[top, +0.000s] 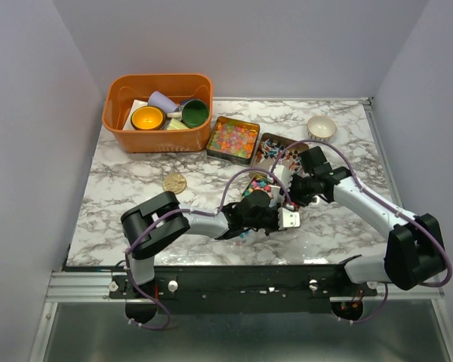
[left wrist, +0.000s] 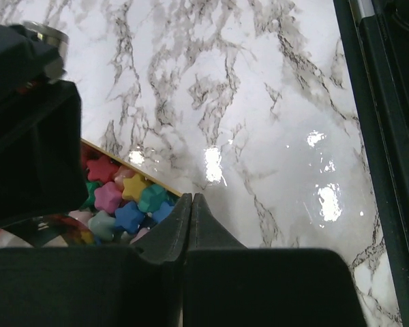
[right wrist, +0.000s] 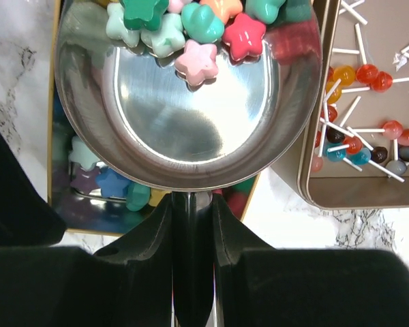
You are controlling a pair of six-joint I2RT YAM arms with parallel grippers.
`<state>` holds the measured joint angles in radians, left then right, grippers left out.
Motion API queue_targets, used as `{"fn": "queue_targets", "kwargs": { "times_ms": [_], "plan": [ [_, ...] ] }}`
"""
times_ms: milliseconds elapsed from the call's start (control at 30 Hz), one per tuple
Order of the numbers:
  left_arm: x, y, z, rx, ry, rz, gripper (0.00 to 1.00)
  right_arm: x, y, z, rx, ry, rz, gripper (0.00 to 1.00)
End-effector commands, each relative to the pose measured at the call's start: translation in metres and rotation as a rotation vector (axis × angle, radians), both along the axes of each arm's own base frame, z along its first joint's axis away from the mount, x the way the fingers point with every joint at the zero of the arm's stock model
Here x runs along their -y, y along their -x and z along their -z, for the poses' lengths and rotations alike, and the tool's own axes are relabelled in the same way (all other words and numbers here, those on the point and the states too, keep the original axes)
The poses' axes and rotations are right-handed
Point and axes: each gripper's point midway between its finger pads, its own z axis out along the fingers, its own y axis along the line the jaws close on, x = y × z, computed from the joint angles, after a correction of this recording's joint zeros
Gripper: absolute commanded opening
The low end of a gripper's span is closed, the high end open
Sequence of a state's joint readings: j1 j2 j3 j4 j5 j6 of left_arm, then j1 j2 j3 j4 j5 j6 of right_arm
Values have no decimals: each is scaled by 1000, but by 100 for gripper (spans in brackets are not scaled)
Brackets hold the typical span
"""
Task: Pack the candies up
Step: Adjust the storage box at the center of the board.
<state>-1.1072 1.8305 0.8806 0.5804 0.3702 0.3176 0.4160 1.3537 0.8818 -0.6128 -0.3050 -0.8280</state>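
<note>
Near the tabletop's front edge, the left gripper (left wrist: 191, 203) was closed on nothing beside a tin (right wrist: 68, 204) of star candies (left wrist: 116, 197). The right gripper (right wrist: 192, 211) clamped a metal scoop (right wrist: 191, 116) holding more over that tin. Beyond lay the lollipops (right wrist: 368, 75) and pastel candies (top: 234, 138), each in its own tin.

Orange basket (top: 157, 140), gold lid (top: 174, 182), small bowl (top: 322, 127), marble table (top: 113, 213)
</note>
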Motion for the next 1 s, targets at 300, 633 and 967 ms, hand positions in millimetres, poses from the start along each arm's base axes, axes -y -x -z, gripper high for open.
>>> {"fn": "queue_targets", "kwargs": {
  "times_ms": [300, 633, 967],
  "plan": [
    [-18, 12, 49, -43, -170, 35, 23, -21, 1, -37, -2, -127, 1, 1],
    [-13, 15, 42, -49, -140, 43, 23, -19, 28, -13, 2, -174, -45, 1],
    [-21, 19, 42, -68, -149, 42, 24, -24, 42, 28, -18, -243, -40, 1]
  ]
}}
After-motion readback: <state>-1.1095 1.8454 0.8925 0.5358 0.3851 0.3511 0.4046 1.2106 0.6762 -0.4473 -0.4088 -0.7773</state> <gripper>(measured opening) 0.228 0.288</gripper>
